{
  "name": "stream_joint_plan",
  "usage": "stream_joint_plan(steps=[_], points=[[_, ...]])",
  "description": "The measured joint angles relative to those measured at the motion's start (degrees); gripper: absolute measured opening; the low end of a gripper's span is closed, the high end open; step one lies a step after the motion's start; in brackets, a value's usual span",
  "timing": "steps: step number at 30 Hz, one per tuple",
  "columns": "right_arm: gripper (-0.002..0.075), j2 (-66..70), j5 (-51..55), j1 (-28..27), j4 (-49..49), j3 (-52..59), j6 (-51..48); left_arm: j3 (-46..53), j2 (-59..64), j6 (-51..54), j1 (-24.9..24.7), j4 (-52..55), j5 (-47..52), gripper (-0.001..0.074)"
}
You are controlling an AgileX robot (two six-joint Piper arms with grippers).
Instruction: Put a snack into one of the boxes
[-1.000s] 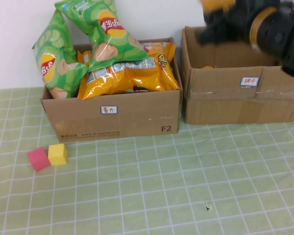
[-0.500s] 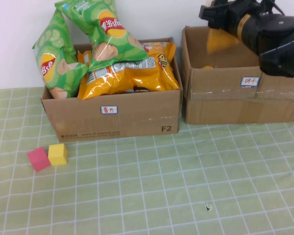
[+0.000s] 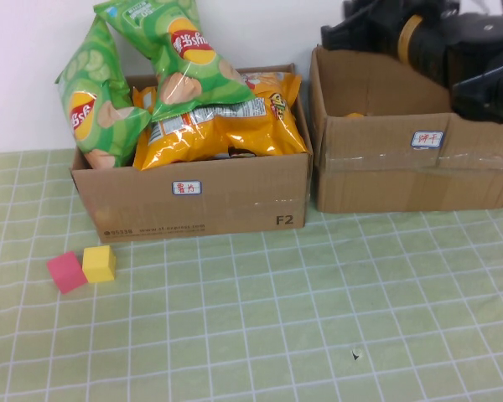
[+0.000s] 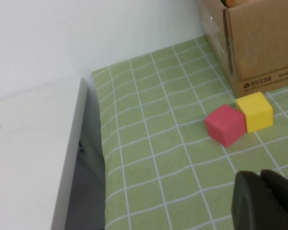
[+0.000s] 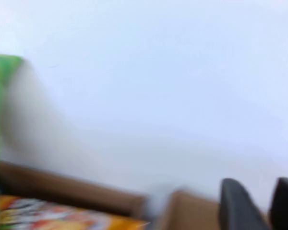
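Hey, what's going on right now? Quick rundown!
Right pincer empty, open, above right box. Left pincer shut, low by pink cube and yellow cube. Left box piled with chip bags. Nothing blocking.

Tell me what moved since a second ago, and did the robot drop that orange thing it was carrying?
The right arm swung left across the top of the right box; its right gripper now hangs over that box's back left corner. The orange item seen with it before no longer shows there; a bit of orange lies inside the box, so it was probably dropped. The chip bags, left box, both cubes and the left gripper stayed put.
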Motion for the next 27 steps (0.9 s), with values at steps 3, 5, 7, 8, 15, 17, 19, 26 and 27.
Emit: stream_joint_plan(steps=[3,5,7,8,15,17,19,26,27], points=[[0.0091,-2.2,4.4,0.0,-0.3,0.5,-8.1,0.0,0.0,0.0,0.0,0.0,0.0,-0.0001],[0.0038,-3.9,10.5,0.0,0.3,1.4,-14.9,0.0,0.0,0.0,0.0,0.0,0.0,-0.0001],[0.0015,-4.8,19.9,0.0,4.8,1.6,-22.7,0.0,0.0,0.0,0.0,0.0,0.0,-0.0001],[0.0009,-5.3,25.4,0.0,8.5,1.6,-27.7,0.0,0.0,0.0,0.0,0.0,0.0,-0.0001],[0.0,-6.8,47.0,-0.3,43.7,2.6,-55.9,0.0,0.0,0.0,0.0,0.0,0.0,-0.0001],[-0.0001,-8.1,46.6,0.2,51.3,4.2,-59.4,0.0,0.0,0.0,0.0,0.0,0.0,-0.0001],[-0.0001,-10.0,45.6,1.6,55.6,6.3,-60.4,0.0,0.0,0.0,0.0,0.0,0.0,-0.0001],[-0.0001,-22.9,40.1,6.3,58.9,17.8,-58.8,0.0,0.0,0.1,0.0,0.0,0.0,-0.0001],[-0.0001,-24.7,39.5,6.6,59.1,19.7,-57.6,0.0,-0.2,0.1,0.0,0.0,0.0,-0.0001]])
